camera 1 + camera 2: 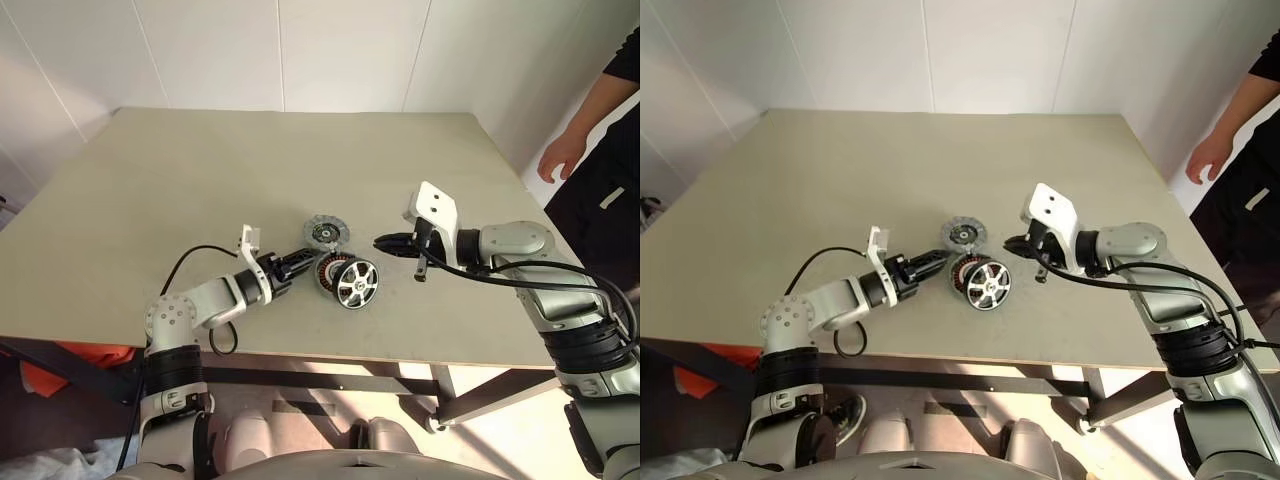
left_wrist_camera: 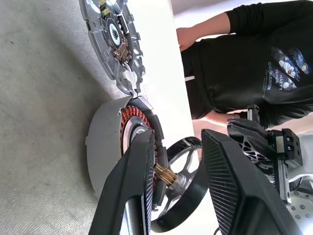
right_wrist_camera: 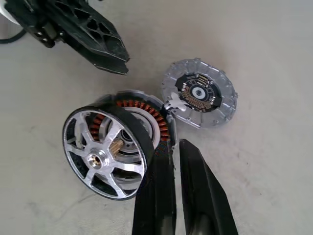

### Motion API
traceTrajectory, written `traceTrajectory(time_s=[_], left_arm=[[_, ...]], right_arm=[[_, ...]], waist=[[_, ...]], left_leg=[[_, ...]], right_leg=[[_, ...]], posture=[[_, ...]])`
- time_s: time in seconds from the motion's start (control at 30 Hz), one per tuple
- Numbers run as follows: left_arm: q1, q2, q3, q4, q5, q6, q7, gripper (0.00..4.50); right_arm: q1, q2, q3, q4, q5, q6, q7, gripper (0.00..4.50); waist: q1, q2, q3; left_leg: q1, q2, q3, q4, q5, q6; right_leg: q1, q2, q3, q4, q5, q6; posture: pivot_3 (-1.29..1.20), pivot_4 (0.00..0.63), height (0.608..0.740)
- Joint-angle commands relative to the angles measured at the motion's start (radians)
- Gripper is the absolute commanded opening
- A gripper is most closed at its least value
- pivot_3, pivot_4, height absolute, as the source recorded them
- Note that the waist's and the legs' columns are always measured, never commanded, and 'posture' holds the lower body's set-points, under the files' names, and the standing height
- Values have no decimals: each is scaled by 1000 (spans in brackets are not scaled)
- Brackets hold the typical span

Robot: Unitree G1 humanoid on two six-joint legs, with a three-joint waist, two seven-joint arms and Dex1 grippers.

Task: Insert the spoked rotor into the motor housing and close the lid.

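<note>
The rotor (image 1: 357, 284) leans tilted against the housing (image 3: 142, 117) on the desk (image 1: 200, 180), its hub shaft angled toward the copper windings but not seated, so it looks half offered to the opening rather than dropped in. The left gripper (image 1: 298, 265) rests level just beside the housing's rim with its fingers parted but not yet around the edge, not steadying it. The right gripper (image 1: 388, 242) hovers near the other side, fingers (image 3: 195, 196) almost together and holding nothing, its tips just short of the housing. The lid (image 1: 326, 232) lies flat just behind, touching the housing's rim and still to be fitted.
</note>
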Motion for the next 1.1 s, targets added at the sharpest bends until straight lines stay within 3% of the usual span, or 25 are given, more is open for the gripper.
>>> traceTrajectory(time_s=[0.03,0.1,0.27,0.57,0.77,1.0,1.1], left_arm=[[-2,8,-15,-43,-18,-17,-23,1660],[-1,11,-19,-44,-20,-19,-25,1660],[14,40,-58,-74,-16,-4,-65,1660],[4,227,-212,-141,117,-114,-299,1660],[-11,257,-311,-112,209,-170,-393,1660],[-27,258,-383,-76,294,-221,-464,1660],[-49,253,-410,-52,328,-239,-489,1660]], right_arm=[[-36,-15,-1,39,-11,-59,27,1251],[-37,-21,20,62,-26,-90,57,1865],[-74,-7,35,133,-64,-141,57,1865],[-71,14,26,138,-80,-141,17,1865],[-84,0,-5,145,-69,-124,-18,1865],[-114,16,-25,176,-136,-157,-141,4071],[-104,18,-24,157,-126,-150,-140,4071]], waist=[[0,0,0],[0,0,0],[-1,0,0],[-1,0,0],[-1,0,0],[-2,1,0],[-2,1,0]], left_leg=[[0,0,0,0,0,0],[0,0,0,0,0,0],[0,0,0,1,0,0],[1,0,0,1,0,0],[2,0,0,2,0,0],[3,0,0,2,1,-1],[4,0,0,2,1,-1]], right_leg=[[0,0,0,0,0,0],[0,0,0,0,0,0],[0,0,0,0,0,0],[0,0,-1,2,0,0],[0,-1,-1,3,0,0],[0,0,0,5,0,0],[0,0,0,6,0,0]], posture=[[0,0,740],[0,0,740],[0,0,740],[0,0,740],[0,0,740],[0,0,740],[0,0,740]])
